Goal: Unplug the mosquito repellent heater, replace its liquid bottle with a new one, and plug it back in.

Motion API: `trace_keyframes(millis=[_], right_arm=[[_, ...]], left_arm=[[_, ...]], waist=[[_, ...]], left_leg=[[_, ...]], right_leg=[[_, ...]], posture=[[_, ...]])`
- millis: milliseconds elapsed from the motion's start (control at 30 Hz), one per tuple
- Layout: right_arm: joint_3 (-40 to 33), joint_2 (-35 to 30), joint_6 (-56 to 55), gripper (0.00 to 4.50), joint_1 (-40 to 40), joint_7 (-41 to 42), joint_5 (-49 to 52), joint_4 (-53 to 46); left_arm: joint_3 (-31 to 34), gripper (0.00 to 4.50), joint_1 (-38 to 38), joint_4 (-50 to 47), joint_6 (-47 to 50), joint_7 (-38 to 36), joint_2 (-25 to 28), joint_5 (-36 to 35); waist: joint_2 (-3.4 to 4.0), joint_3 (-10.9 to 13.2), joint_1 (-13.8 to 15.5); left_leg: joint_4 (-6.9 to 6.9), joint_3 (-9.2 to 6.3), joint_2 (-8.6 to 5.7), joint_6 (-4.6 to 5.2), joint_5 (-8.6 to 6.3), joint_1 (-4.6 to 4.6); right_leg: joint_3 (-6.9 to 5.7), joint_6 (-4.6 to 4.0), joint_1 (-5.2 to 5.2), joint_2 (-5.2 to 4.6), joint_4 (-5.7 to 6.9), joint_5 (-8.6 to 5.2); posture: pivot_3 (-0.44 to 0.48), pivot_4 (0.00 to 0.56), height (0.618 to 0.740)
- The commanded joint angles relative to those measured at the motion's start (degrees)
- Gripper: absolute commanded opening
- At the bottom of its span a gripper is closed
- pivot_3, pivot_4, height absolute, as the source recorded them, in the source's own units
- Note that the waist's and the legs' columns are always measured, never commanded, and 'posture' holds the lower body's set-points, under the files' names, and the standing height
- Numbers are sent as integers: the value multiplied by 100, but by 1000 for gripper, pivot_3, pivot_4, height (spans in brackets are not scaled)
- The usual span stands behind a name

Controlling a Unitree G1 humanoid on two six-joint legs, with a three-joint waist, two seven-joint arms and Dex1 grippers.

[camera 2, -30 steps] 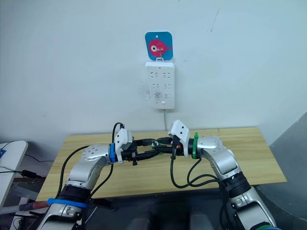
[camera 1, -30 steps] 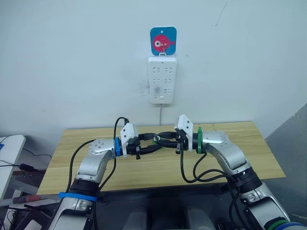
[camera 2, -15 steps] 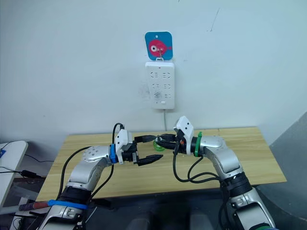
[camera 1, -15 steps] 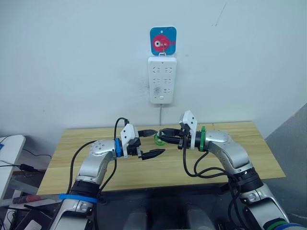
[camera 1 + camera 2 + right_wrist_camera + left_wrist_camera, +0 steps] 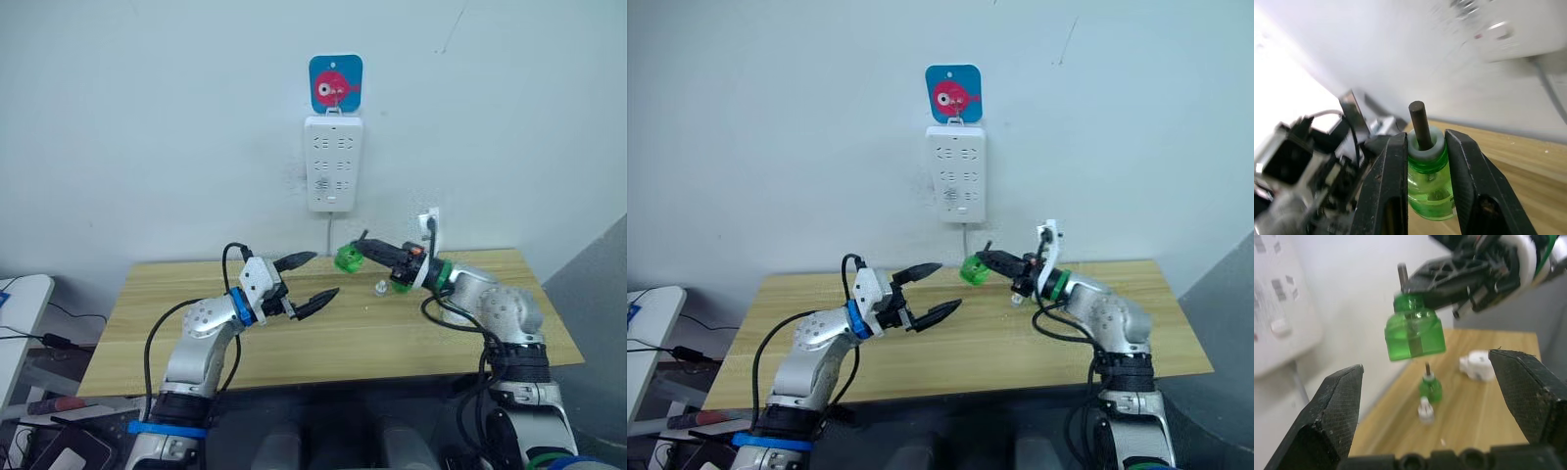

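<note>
Right gripper point(image 5: 359, 253) pinches a green bottle point(image 5: 346, 258) at the neck, black fingers point(image 5: 1387, 181) clamped either side of its white collar, wick rod poking up between them; the bottle hangs in the air above the wooden table point(image 5: 196, 343), clear of everything. Left gripper point(image 5: 312, 279) is empty, jaws spread wide, pointing toward the bottle from the robot's left, near it but apart. In the left wrist view the heater point(image 5: 1477, 366) lies on its side on the table beyond and below the held bottle, a second green bottle point(image 5: 1430, 387) stands upright with a small white cap point(image 5: 1424, 412) just beside it. The heater is unplugged, well below the wall power strip point(image 5: 332, 163). Key relation: the heater sits on the table below the right gripper, so the right arm is nearer to it. Whether the held bottle is the old or the new one, cannot tell. Next move likely brings the left gripper in around the held bottle; the heater's long axis lies flat now, and stays on the table meanwhile.
</note>
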Motion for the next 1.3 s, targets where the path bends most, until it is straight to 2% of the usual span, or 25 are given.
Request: trace_keyframes(millis=[33, 267, 533, 1267, 1300], right_arm=[[-516, 281, 345, 791, -211, -534, 649, -27], [-950, 564, 779, 791, -309, -1220, 1445, -82], [-1016, 569, 950, 791, -254, -1693, 2025, -188], [-852, 461, 880, 791, -161, -2008, 2529, -259], [-847, 460, 872, 791, -168, -2021, 2538, -257]], left_arm=[[-85, 4500, -151, -327, -131, 293, -184, 8], [-209, 4500, -313, -124, -392, 612, -451, 120], [-178, 4500, -682, 394, -1086, 1076, -783, 369], [-229, 4500, -837, 900, -1255, 1057, -660, 378], [-233, 4316, -840, 910, -1250, 1045, -658, 375]], waist=[[0, 0, -1], [1, 0, -14], [1, 0, -16], [0, 0, -28], [0, 0, -28]], left_leg=[[0, 0, 0, 0, 0, 0], [-1, 5, 0, 2, 0, -2], [0, 9, -1, 4, 1, -3], [-1, 12, 1, 6, 2, -4], [-1, 12, 1, 6, 2, -4]], right_leg=[[0, 0, 0, 1, 2, 0], [0, 0, -1, 3, 0, 0], [-1, 1, 1, 4, 0, 0], [0, 1, 1, 8, 0, 0], [-1, 1, 1, 8, 0, 0]], posture=[[-19, 115, 740], [-22, 114, 740], [-31, 111, 740], [-34, 103, 740], [-34, 102, 740]])
